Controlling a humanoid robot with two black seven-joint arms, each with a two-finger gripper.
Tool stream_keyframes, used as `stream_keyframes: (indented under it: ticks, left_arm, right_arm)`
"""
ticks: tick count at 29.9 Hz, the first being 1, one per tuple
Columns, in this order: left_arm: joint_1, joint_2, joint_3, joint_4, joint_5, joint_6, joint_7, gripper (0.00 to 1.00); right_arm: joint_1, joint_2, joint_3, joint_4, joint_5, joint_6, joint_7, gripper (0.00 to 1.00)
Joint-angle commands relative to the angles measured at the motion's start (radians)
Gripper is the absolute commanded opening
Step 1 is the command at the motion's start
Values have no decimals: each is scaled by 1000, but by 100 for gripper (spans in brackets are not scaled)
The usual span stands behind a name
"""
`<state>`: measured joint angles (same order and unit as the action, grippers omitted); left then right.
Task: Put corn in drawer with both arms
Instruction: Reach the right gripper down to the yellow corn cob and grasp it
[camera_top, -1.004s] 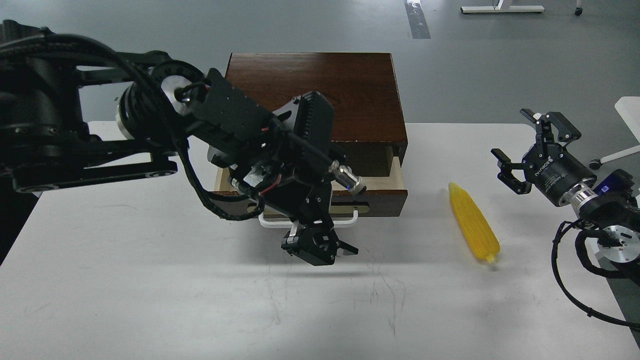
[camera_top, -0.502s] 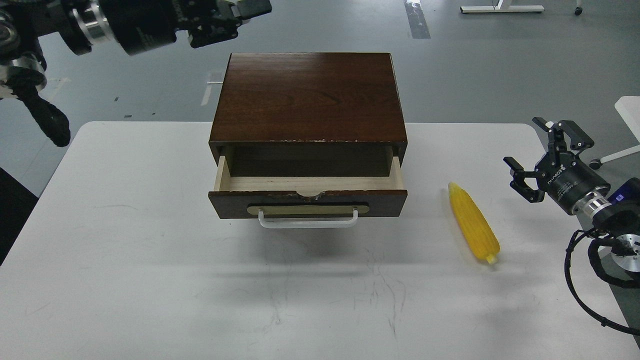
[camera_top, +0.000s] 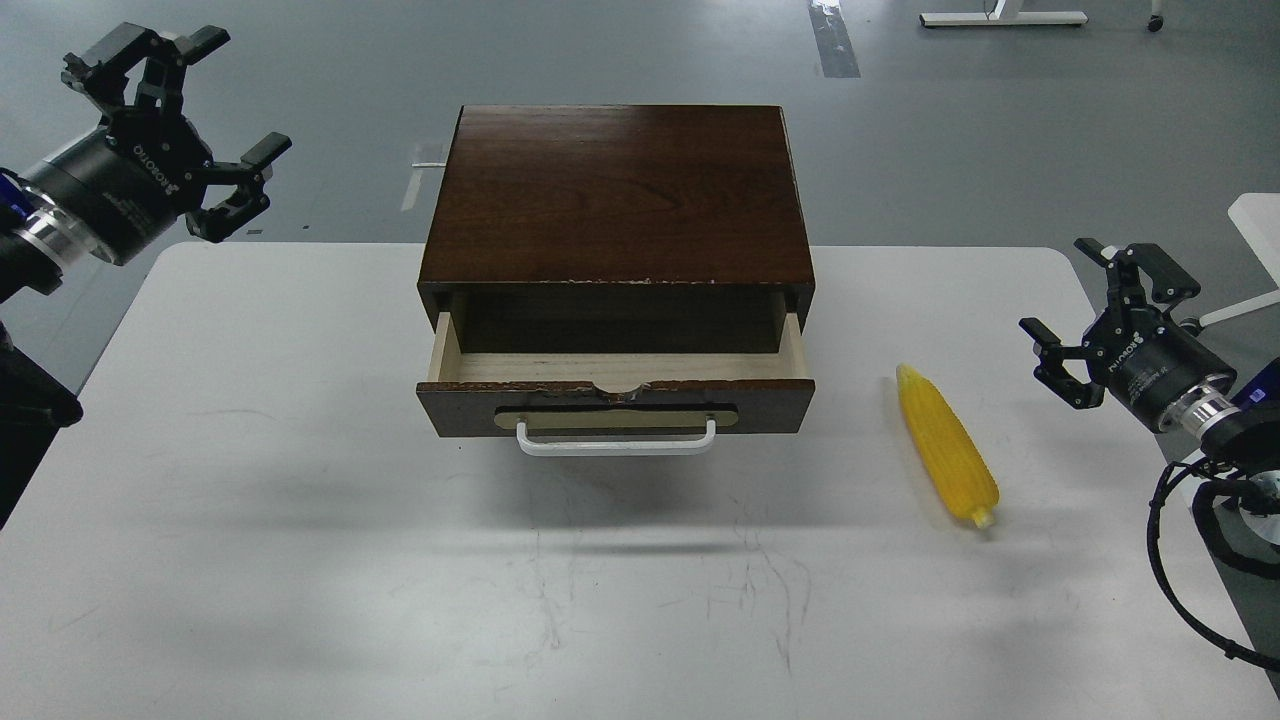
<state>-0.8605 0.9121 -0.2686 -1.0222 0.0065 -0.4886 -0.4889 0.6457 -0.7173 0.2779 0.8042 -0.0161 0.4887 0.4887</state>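
The corn (camera_top: 947, 445) lies flat on the white bench (camera_top: 300, 560) in the right half of the frame, its pointed tip toward the upper left and its blunt end toward the lower right. It is right of the drawer (camera_top: 615, 385) and apart from it, with bare bench between the two. Nothing touches the corn. The right gripper (camera_top: 1100, 310) hangs at the right edge of the frame, right of the corn and a little higher in the picture, well apart from it; its fingers (camera_top: 1062, 372) are spread wide and hold nothing, and they point toward the upper left. The drawer is pulled partly out of the dark brown box (camera_top: 615, 195) at the centre of the frame, showing a strip of pale wood floor behind its dark front; the inside that shows holds nothing. The white handle (camera_top: 616, 443) sticks out from the front toward the lower edge of the frame. The left gripper (camera_top: 185, 115) is in the upper left corner, beyond the bench's far left corner and well apart from the box and the corn; its fingers (camera_top: 262, 152) are also spread wide and hold nothing.
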Motion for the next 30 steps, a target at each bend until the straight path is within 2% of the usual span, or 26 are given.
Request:
stream_keyframes:
  ticks: [1, 8, 12, 16, 19, 30]
  left_arm:
    - [98, -35, -66, 50, 0, 0, 0, 98]
    - [179, -93, -155, 91, 12, 0, 0, 98]
    - [183, -130, -172, 91, 15, 0, 0, 98]
    - [181, -131, -187, 91, 17, 0, 0, 98]
    - [182, -131, -185, 85, 18, 0, 0, 98]
    - [181, -131, -218, 80, 20, 0, 0, 98]
  right_arm:
    - [12, -25, -5, 4, -116, 0, 0, 100]
    - [78, -91, -25, 13, -316, 0, 0, 100]
    - [221, -119, -94, 46, -733, 0, 0, 100]
    - [307, -180, -158, 113, -959, 0, 0, 100]
    - [385, -180, -268, 145, -1112, 0, 0, 100]
    - [414, -57, -393, 139, -1222, 0, 0, 100]
